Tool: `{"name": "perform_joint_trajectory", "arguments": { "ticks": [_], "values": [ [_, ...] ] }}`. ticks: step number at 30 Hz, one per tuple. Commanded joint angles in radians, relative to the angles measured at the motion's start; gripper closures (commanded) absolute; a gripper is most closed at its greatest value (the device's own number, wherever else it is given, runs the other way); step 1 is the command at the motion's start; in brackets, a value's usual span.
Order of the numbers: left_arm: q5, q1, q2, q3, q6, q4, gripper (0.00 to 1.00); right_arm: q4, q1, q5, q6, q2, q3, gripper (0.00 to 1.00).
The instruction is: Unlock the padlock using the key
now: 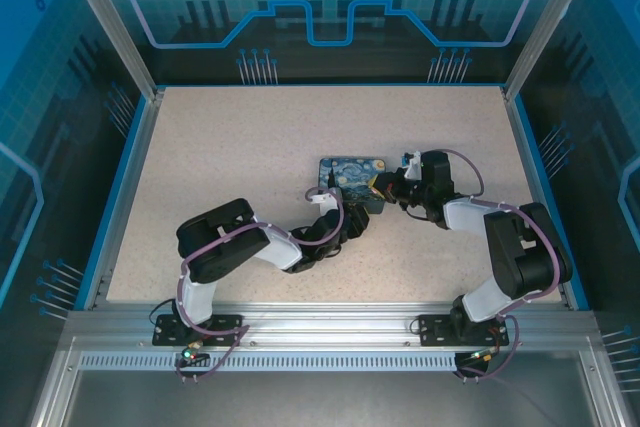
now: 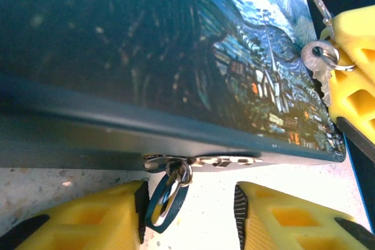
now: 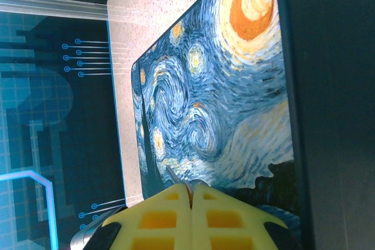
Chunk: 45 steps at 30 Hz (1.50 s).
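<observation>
Key [image 3: 173, 175] is the littlest thing, so it comes last. Blue walls [image 1: 60, 167] stand round a pale speckled table [image 1: 230, 147]. A flat box [image 1: 350, 179] painted with blue and yellow swirls lies near the middle. Both arms bend low and reach to it, the left arm [image 1: 250, 242] from the near side and the right arm [image 1: 500, 237] from the right. The left gripper [image 2: 190, 203] is partly open, holding nothing. A metal loop [image 2: 169, 194] hangs from the box edge between its fingers. The right gripper [image 3: 190, 187] is squeezed tight on the key. The key's thin tip pokes straight out past the fingertips, over the lid.
</observation>
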Motion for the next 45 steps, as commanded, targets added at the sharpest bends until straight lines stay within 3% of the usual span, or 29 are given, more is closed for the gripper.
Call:
{"name": "perform_joint_trajectory", "arguments": {
  "ticks": [1, 15, 20, 23, 25, 36, 45],
  "values": [
    [-0.016, -0.01, 0.017, 0.037, 0.038, -0.035, 0.57, -0.005, -0.015, -0.021, -0.012, 0.02, 0.023, 1.0],
    [-0.049, -0.009, 0.061, 0.063, 0.041, -0.045, 0.68, -0.009, -0.018, -0.027, -0.014, 0.042, 0.035, 1.0],
    [-0.054, -0.008, 0.075, 0.054, 0.035, -0.015, 0.8, -0.004, -0.019, -0.029, -0.012, 0.046, 0.034, 1.0],
    [-0.042, -0.001, 0.068, 0.044, 0.036, 0.001, 0.95, -0.005, -0.02, -0.033, -0.012, 0.046, 0.039, 1.0],
    [-0.013, 0.006, 0.051, 0.038, 0.037, 0.005, 1.0, -0.009, -0.019, -0.036, -0.008, 0.043, 0.05, 1.0],
    [0.259, 0.085, -0.145, -0.044, 0.019, -0.079, 1.0, -0.07, -0.018, -0.074, 0.007, -0.045, 0.145, 1.0],
    [0.46, 0.145, -0.226, -0.052, -0.05, -0.145, 1.0, -0.127, -0.009, -0.068, 0.006, -0.244, 0.056, 1.0]
  ]
}}
